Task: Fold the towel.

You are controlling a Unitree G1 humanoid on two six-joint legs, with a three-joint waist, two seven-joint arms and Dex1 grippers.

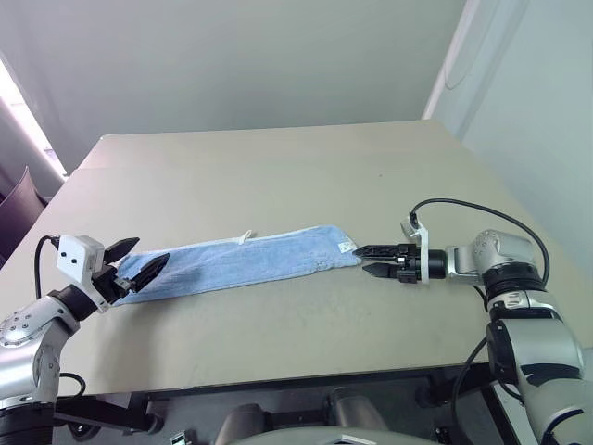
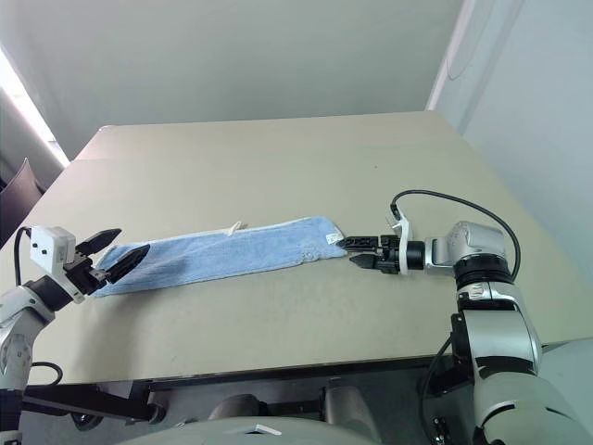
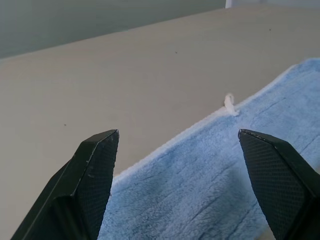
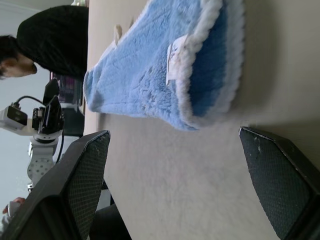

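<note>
The towel (image 1: 246, 259) lies folded into a long narrow strip across the beige table (image 1: 278, 176), its white tag (image 1: 346, 247) at the right end. The left gripper (image 1: 134, 261) and the right gripper (image 1: 369, 260) sit spread wide at opposite ends, holding nothing. A person in black (image 4: 55, 37) shows beyond the table.

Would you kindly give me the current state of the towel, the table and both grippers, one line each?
towel: folded into a long narrow strip, flat on the table, not gripped.
left gripper: jaws open over the strip's left end.
right gripper: jaws open, empty, just off the strip's right end.
table: bare apart from the towel.
</note>
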